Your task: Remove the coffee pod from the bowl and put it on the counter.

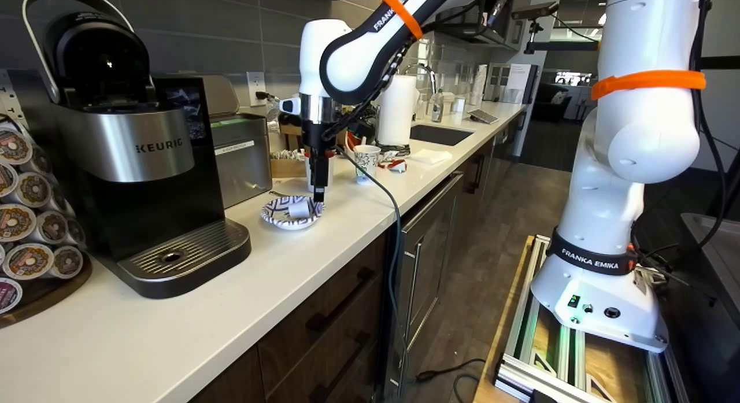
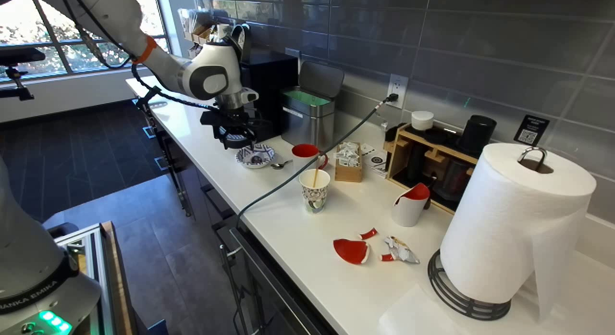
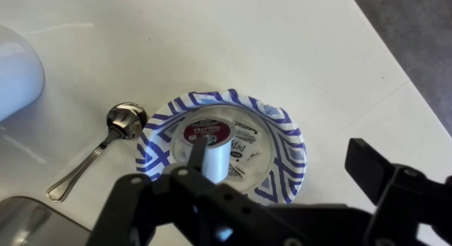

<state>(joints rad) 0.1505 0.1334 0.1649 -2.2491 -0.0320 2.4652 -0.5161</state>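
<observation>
Nearest in the wrist view, the jaws stand wide apart, the left one masking part of the coffee pod (image 3: 219, 154). That lies in the bowl (image 3: 293, 157), over packets (image 3: 243, 138) with their print partly covered. Left on the worktop (image 3: 247, 52) lies a spoon (image 3: 120, 127); farther left, a mug (image 3: 17, 73) is cut off.

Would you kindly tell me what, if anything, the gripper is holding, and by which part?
Nothing is held: the gripper stands open in the wrist view, and the coffee pod rests in the bowl.
</observation>
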